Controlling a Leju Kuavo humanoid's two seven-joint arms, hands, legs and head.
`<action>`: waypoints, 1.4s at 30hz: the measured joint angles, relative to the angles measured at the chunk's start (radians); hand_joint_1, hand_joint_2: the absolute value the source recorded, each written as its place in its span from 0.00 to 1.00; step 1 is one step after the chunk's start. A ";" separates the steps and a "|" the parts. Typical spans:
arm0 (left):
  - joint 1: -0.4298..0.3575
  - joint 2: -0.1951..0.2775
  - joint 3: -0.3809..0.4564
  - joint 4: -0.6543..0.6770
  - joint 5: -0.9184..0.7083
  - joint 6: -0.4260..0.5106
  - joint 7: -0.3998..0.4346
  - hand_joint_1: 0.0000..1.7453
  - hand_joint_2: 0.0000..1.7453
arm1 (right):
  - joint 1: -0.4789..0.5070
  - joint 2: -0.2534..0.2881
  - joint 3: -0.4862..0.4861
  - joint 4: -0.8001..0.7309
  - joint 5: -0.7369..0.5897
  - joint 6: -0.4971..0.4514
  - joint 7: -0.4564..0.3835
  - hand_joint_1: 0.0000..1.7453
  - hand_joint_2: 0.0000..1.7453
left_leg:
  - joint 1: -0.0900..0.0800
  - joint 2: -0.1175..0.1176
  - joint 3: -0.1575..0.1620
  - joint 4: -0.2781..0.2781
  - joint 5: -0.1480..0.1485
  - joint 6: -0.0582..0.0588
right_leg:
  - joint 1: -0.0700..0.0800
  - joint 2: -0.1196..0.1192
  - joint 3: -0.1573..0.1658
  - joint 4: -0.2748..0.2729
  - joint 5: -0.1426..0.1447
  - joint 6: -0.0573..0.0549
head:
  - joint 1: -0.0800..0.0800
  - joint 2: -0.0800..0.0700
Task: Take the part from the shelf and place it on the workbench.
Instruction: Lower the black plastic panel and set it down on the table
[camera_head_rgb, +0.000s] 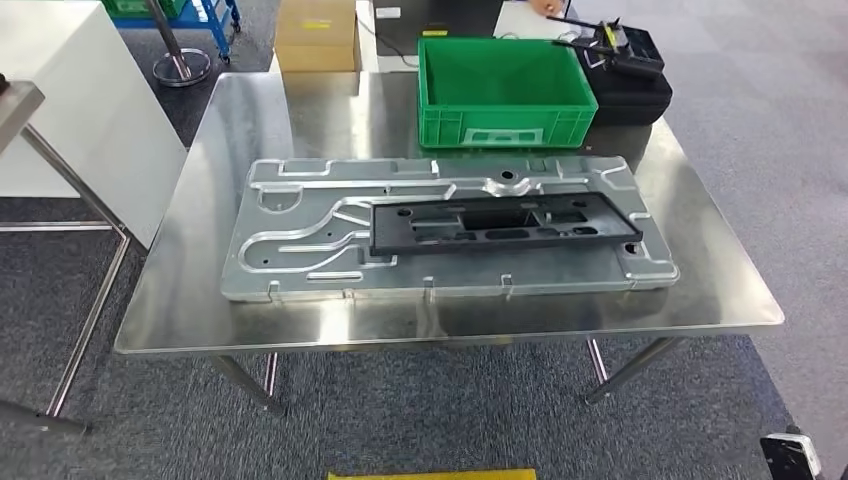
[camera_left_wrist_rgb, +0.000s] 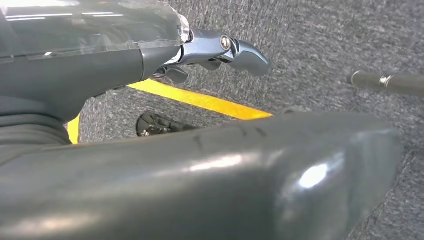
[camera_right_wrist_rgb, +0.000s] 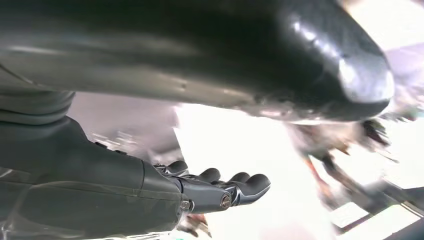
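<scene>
A long, flat, black plastic part (camera_head_rgb: 505, 222), rectangular and frame-like with several cut-out slots and recesses along its length, lies flat on top of a larger silver stamped-metal panel (camera_head_rgb: 300, 250) that carries raised curved ribs and small holes. The black part sits toward the right half of the panel, its long side running along the panel's length, slightly skewed so its right end lies a little farther from the camera than its left. The panel in turn rests flat on the shiny stainless-steel surface (camera_head_rgb: 200, 290) of the workbench, roughly at its middle, with its long edge close to parallel with the near edge.
</scene>
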 joint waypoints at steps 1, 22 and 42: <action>0.000 -0.004 0.002 0.000 0.000 0.000 -0.001 0.00 0.00 | -0.003 0.007 -0.040 0.086 0.002 0.022 0.000 0.00 0.00 | -0.001 0.002 -0.008 -0.003 0.010 0.011 | -0.003 0.000 -0.020 0.054 -0.044 0.007 | 0.001 0.000; 0.000 -0.020 0.009 0.000 -0.053 -0.001 -0.025 0.00 0.00 | -0.127 0.102 -0.121 0.853 0.284 0.339 0.512 0.00 0.00 | -0.002 0.014 -0.061 0.233 -0.075 -0.046 | 0.009 -0.053 0.014 -0.062 0.051 -0.053 | 0.000 0.000; -0.014 -0.022 -0.008 0.000 -0.073 -0.004 -0.027 0.00 0.00 | -0.154 0.128 -0.099 0.895 0.311 0.394 0.522 0.00 0.00 | -0.013 -0.002 0.029 -0.011 -0.005 -0.013 | 0.005 0.006 0.066 -0.051 0.014 -0.011 | 0.003 0.000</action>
